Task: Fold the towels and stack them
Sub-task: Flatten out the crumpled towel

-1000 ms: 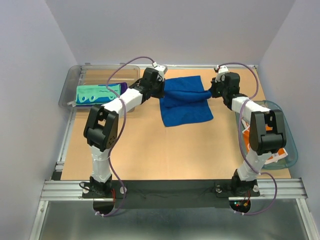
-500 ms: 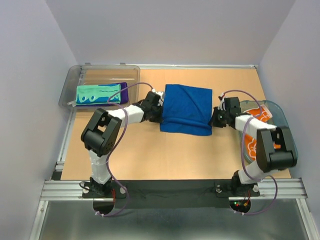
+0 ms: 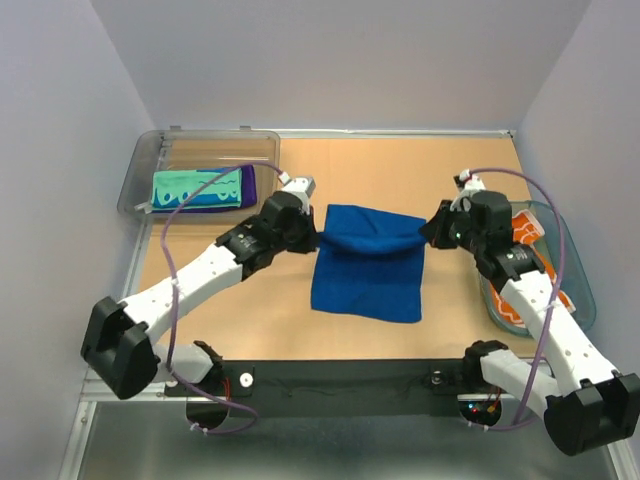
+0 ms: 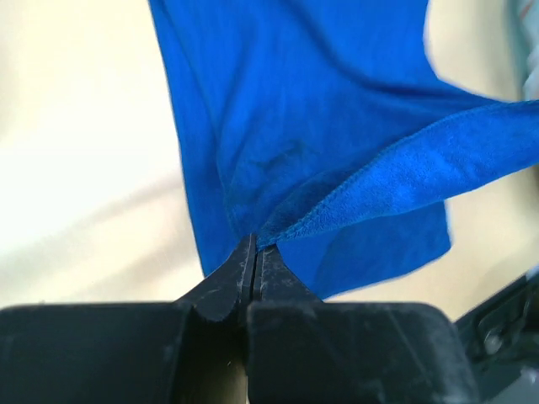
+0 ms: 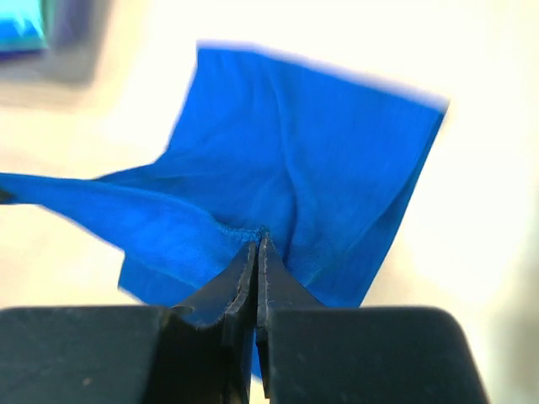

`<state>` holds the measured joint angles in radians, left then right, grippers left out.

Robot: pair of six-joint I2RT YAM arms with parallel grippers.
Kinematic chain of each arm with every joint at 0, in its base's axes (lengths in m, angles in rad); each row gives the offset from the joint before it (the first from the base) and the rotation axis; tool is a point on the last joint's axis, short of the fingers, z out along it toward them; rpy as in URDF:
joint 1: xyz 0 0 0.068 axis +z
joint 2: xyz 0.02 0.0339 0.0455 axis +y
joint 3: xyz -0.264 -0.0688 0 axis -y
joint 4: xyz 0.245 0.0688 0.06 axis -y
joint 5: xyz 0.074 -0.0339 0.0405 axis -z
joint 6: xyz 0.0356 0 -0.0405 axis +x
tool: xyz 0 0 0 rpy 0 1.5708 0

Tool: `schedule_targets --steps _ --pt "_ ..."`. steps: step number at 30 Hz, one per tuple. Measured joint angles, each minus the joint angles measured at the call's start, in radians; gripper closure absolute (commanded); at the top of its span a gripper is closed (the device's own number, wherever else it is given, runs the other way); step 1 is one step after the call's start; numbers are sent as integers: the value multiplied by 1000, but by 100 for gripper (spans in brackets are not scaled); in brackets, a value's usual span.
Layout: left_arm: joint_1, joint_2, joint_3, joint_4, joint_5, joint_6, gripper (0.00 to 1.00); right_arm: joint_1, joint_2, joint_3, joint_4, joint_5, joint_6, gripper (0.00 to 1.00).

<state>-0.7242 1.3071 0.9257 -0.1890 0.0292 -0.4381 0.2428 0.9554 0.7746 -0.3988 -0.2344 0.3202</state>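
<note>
Towel point(image 3: 368, 272), one, blue, two end effectors point(image 3: 318, 238) point(image 3: 428, 236) pinching

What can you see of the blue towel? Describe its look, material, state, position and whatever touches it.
The blue towel is plain royal blue, soft and fleecy-looking, with a stitched hem. The left jaws are shut on one far corner, the right jaws on the other. That far edge hangs raised, sagging between them, while the rest drapes down, creased, onto the table near its middle.
</note>
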Motion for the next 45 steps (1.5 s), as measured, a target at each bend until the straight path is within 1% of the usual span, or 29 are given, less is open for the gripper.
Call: schedule_targets --steps 3,4,6,9,11,14,18,22,27,34,37,40,45 --pt "3 -68 127 -37 -77 34 100 0 10 164 -15 64 -82 99" --pt "4 -82 172 -49 -109 50 100 0 12 178 -15 72 -95 99" --pt "6 -101 273 -56 -166 86 100 0 37 278 -20 135 -162 99" --pt "13 -96 397 -91 -240 145 100 0 92 394 -26 200 -243 99" --pt "15 -64 514 -122 -290 196 100 1 135 481 -31 229 -294 99" --pt "14 -29 657 -134 -327 270 100 2 187 612 -20 243 -382 99" --pt "12 -26 772 -140 -326 356 100 14 197 723 -8 226 -481 99" --pt "12 -48 821 -142 -283 438 100 18 177 802 5 172 -564 99" --pt "12 -137 831 -149 -154 522 100 18 116 861 -1 80 -624 99" --pt "9 -255 928 -145 41 571 100 21 24 1000 4 -122 -639 99" --pt "6 -304 936 -145 122 580 100 21 -6 1036 6 -198 -639 98" --pt "6 -328 936 -145 170 585 100 21 -42 1048 6 -263 -639 96" --pt "6 -350 936 -144 209 587 100 21 -61 1070 4 -311 -637 96"
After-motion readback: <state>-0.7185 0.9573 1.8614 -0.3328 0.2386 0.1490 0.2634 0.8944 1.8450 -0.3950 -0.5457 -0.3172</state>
